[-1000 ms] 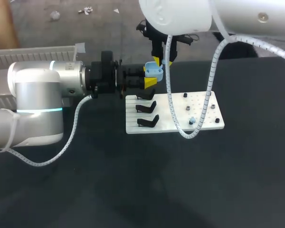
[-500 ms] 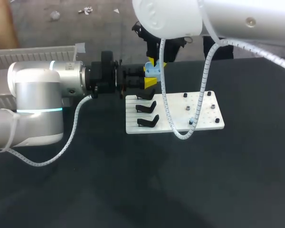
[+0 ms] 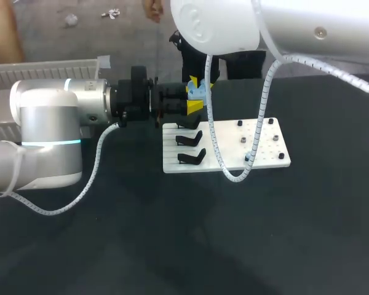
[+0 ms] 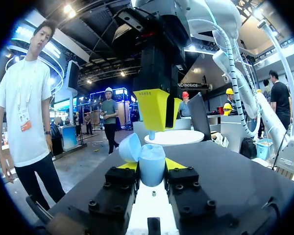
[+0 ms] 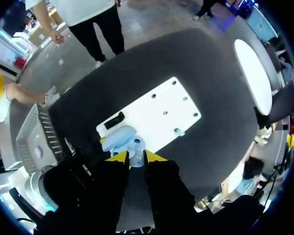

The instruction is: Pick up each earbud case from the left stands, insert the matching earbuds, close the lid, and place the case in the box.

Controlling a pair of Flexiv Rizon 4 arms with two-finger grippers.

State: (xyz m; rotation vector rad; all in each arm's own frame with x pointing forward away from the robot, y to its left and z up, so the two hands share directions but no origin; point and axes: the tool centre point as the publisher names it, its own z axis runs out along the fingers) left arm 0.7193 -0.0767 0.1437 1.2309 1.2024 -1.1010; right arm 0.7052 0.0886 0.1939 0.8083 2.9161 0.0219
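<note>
Head view, taken from the left: the left gripper [image 3: 194,98] was seen clamped on the pale blue earbud case [image 3: 200,92], which was held off the table just behind the white board [image 3: 264,163]. No movement of that arm was found over the last second. In the left wrist view the case's lid [image 4: 130,147] was shown hinged open. Directly above it, the right gripper [image 4: 155,111] was closed on a blue earbud [image 4: 152,134]. The earbud's stem was pointed down at the open case, close over it but apparently not yet seated. Over that second the right arm had been carried only slightly leftward, its gripper being already over the case. Insertion was therefore judged imminent, with lid closing and boxing still to be done. On the board, the black stands [image 3: 190,139] were seen empty, and toward its right side another earbud [image 5: 179,132] was left on its peg.
</note>
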